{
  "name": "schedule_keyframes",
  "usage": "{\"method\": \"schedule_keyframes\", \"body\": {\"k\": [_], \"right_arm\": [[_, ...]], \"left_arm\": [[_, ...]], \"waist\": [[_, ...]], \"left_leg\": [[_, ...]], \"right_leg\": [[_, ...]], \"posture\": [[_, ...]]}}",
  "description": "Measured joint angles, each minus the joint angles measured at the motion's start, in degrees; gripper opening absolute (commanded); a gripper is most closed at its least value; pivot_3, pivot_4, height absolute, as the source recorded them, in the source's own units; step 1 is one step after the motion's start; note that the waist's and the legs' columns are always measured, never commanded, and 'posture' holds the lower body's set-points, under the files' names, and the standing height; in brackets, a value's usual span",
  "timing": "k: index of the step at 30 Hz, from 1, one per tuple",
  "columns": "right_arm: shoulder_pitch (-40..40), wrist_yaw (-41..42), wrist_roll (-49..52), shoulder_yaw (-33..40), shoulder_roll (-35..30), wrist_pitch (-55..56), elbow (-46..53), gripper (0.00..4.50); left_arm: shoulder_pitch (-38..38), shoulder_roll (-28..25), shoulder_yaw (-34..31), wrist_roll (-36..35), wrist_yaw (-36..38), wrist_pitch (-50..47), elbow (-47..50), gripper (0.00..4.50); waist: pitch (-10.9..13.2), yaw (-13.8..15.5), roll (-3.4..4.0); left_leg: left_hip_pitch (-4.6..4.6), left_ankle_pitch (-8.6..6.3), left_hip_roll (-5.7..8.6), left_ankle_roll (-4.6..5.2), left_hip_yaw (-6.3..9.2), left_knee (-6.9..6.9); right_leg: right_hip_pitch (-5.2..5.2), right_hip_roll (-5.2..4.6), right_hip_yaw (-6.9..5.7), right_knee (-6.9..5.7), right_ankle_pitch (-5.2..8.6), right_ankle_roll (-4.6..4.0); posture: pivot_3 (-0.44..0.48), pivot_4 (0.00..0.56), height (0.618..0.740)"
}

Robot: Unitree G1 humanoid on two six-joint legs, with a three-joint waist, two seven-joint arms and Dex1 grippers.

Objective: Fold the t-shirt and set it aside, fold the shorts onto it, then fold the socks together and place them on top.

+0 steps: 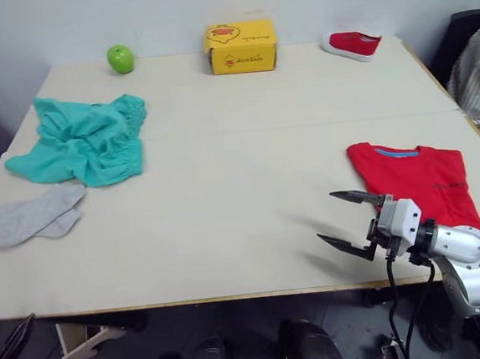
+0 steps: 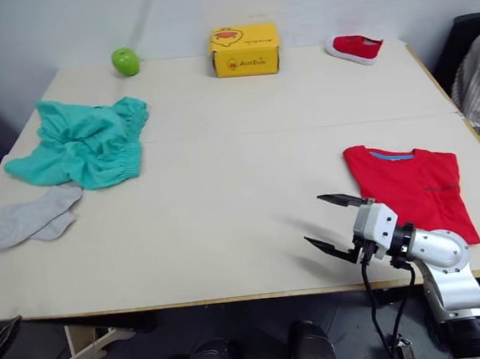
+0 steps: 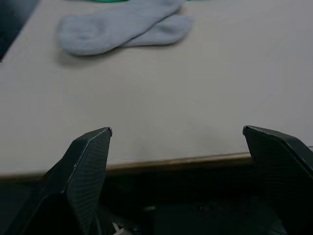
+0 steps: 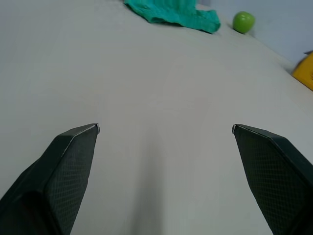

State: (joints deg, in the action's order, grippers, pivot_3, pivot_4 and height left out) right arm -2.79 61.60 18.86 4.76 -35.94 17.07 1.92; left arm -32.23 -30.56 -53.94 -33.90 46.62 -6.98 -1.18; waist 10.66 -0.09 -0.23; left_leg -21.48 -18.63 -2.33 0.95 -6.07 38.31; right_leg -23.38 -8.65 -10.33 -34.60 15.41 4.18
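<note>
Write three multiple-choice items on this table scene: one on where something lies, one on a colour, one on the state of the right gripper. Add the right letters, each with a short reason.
1. Where do the socks lie?
A. beside the yellow box
B. near the table's front left edge, in front of the shorts
C. on the t-shirt

2. What colour is the shoe at the table's far edge?
A. red
B. blue
C. white

3. How is the right gripper?
A. shut on the t-shirt
B. shut and empty
C. open and empty

Answers: 1 B, they lie just in front of the shorts. 2 A, it matches the t-shirt in colour. 3 C, its fingers stand apart over bare table.
</note>
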Motion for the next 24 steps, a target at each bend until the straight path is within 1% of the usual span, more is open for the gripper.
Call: {"method": "schedule_keyframes", "body": {"k": [3,5,7,9,10,12,13,15,16,19,20,21,23,24], "right_arm": [[2.08,1.44,2.48,-0.06,-0.39,-1.56,2.38,4.45],[2.71,2.21,4.56,0.19,-0.98,-3.07,4.10,4.45],[2.96,2.23,5.65,0.59,-1.57,-3.98,5.73,4.45],[3.62,1.68,6.53,1.14,-1.63,-5.24,7.74,4.45],[3.95,1.34,6.96,1.47,-1.69,-6.08,9.01,4.45],[3.78,0.93,7.84,1.69,-1.82,-7.96,11.53,4.45],[3.36,0.52,8.51,1.92,-1.97,-9.00,12.99,4.45],[1.86,-0.19,9.21,2.12,-1.98,-10.54,14.63,4.45],[1.52,-0.76,9.35,2.40,-1.99,-11.23,14.60,4.45],[-0.41,-2.06,9.33,2.27,-1.69,-13.07,14.00,4.45],[-0.97,-2.22,9.22,2.03,-1.68,-13.51,13.79,4.45],[-1.39,-2.27,9.02,1.70,-1.60,-13.62,13.89,4.45],[-1.08,-2.68,8.67,1.80,-1.54,-13.82,13.90,4.45],[-0.59,-3.23,8.49,1.98,-1.55,-14.16,13.92,4.45]], "left_arm": [[0.66,-0.09,0.22,-1.80,-1.38,-3.21,0.96,4.50],[2.15,-1.20,1.46,-2.88,-2.02,-5.93,3.29,4.50],[4.44,-3.30,2.99,-3.80,-2.43,-8.22,6.05,4.50],[8.86,-7.96,5.66,-3.91,-3.60,-11.26,7.71,4.50],[12.21,-10.50,7.42,-3.76,-4.48,-13.14,7.78,4.50],[21.32,-16.33,12.91,-2.29,-6.08,-17.04,6.72,4.50],[27.56,-19.62,17.31,-0.61,-6.28,-18.30,5.03,4.50],[34.91,-22.48,22.96,2.49,-6.24,-18.82,1.96,4.50],[39.50,-22.48,26.14,4.25,-6.13,-18.70,-1.09,4.50],[55.72,-21.12,38.26,12.35,-5.35,-16.04,-14.67,4.50],[63.00,-19.51,43.34,16.63,-5.07,-13.59,-21.81,4.50],[67.08,-18.53,46.25,19.40,-4.98,-11.55,-26.04,4.50],[75.85,-16.07,51.01,24.88,-5.59,-6.71,-37.52,4.50],[80.75,-14.46,52.93,27.73,-6.77,-3.91,-45.47,4.50]], "waist": [[0.00,0.86,-0.01],[-0.02,1.19,-0.04],[-0.05,1.46,-0.08],[-0.05,1.70,-0.09],[-0.04,1.81,-0.07],[-0.02,2.15,-0.05],[-0.03,2.19,-0.05],[-0.03,1.51,-0.05],[-0.03,1.22,-0.02],[-0.03,0.81,-0.11],[-0.04,0.93,-0.16],[-0.05,1.01,-0.22],[-0.09,1.09,-0.31],[-0.09,0.98,-0.35]], "left_leg": [[0.00,-0.02,-0.25,-0.08,-0.07,0.01],[0.01,-0.02,-0.37,-0.18,-0.12,-0.01],[0.02,0.00,-0.41,-0.29,-0.16,-0.05],[0.04,0.03,-0.39,-0.30,-0.17,-0.05],[0.05,0.12,-0.39,-0.17,-0.22,-0.07],[0.04,0.19,-0.38,-0.20,-0.22,-0.06],[0.07,0.21,-0.36,-0.20,-0.30,-0.06],[0.21,0.17,-0.38,-0.18,-0.65,-0.14],[0.37,0.14,-0.38,-0.21,-0.90,-0.19],[0.28,0.28,-0.39,-0.49,-1.06,-0.18],[0.22,0.30,-0.32,-0.51,-1.11,-0.17],[0.19,0.31,-0.26,-0.53,-1.12,-0.16],[0.18,0.30,-0.24,-0.51,-1.29,-0.13],[0.18,0.27,-0.24,-0.49,-1.44,-0.15]], "right_leg": [[0.01,0.13,0.10,0.25,0.02,-0.12],[-0.02,0.22,0.14,0.24,0.06,-0.19],[-0.08,0.27,0.14,0.14,0.08,-0.27],[-0.17,0.29,0.15,-0.15,0.07,-0.30],[-0.19,0.31,0.16,-0.23,0.08,-0.32],[-0.25,0.40,0.15,-0.35,0.10,-0.36],[-0.25,0.52,0.22,-0.41,0.10,-0.36],[-0.28,0.78,0.46,-0.38,0.04,-0.26],[-0.28,0.86,0.55,-0.39,0.02,-0.22],[-0.43,1.07,0.48,-0.53,-0.02,-0.16],[-0.45,1.14,0.43,-0.59,-0.02,-0.16],[-0.47,1.18,0.42,-0.56,-0.02,-0.15],[-0.50,1.25,0.50,-0.47,-0.02,-0.15],[-0.52,1.25,0.52,-0.43,-0.03,-0.14]], "posture": [[0.000,0.150,0.740],[0.000,0.150,0.740],[0.000,0.150,0.740],[0.000,0.150,0.740],[0.000,0.150,0.740],[0.000,0.150,0.740],[0.000,0.150,0.740],[0.000,0.150,0.740],[0.000,0.150,0.740],[0.000,0.150,0.740],[0.000,0.150,0.740],[0.000,0.150,0.740],[0.000,0.150,0.740],[0.000,0.150,0.740]]}}
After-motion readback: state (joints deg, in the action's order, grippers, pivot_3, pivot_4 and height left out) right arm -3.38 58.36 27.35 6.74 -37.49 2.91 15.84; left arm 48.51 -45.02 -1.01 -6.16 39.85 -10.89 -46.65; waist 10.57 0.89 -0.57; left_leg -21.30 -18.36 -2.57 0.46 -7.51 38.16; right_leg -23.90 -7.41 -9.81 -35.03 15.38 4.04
